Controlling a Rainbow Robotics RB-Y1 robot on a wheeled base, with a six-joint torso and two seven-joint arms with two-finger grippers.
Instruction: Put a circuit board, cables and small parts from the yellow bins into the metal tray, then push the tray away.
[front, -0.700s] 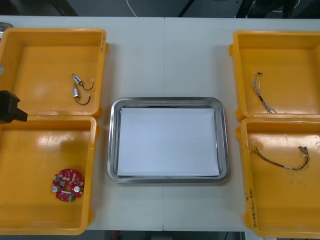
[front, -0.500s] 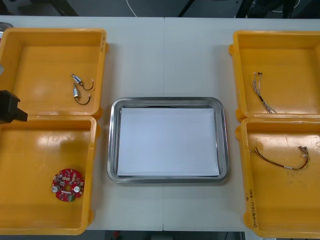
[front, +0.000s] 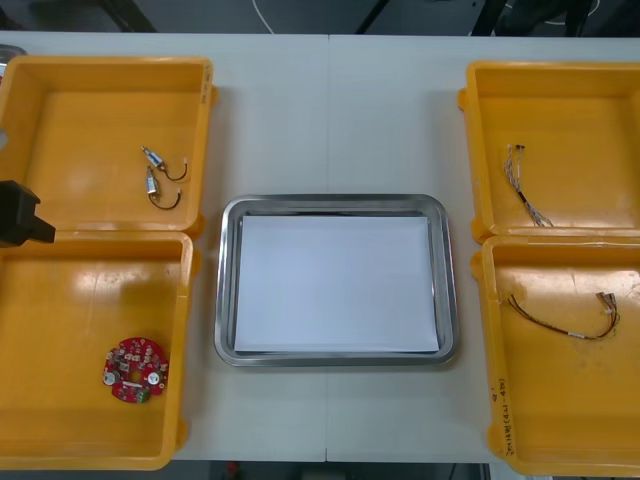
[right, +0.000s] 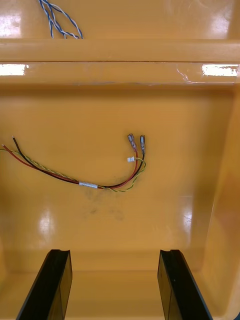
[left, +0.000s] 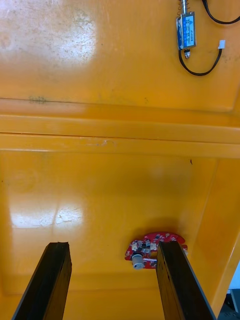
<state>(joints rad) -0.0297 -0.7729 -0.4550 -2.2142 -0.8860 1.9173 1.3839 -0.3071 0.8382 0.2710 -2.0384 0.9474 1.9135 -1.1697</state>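
Four yellow bins (front: 110, 62) and a metal tray (front: 226, 290) on the light table (front: 330, 120); left claw (left: 114, 245) wide, right claw (right: 114, 252) wide

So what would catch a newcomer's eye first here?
The metal tray, white inside, sits mid-table between four yellow bins. The round red circuit board stands out in the near left bin, with the open left gripper hovering close by it; the open right gripper hangs over the red and yellow cable in the near right bin.
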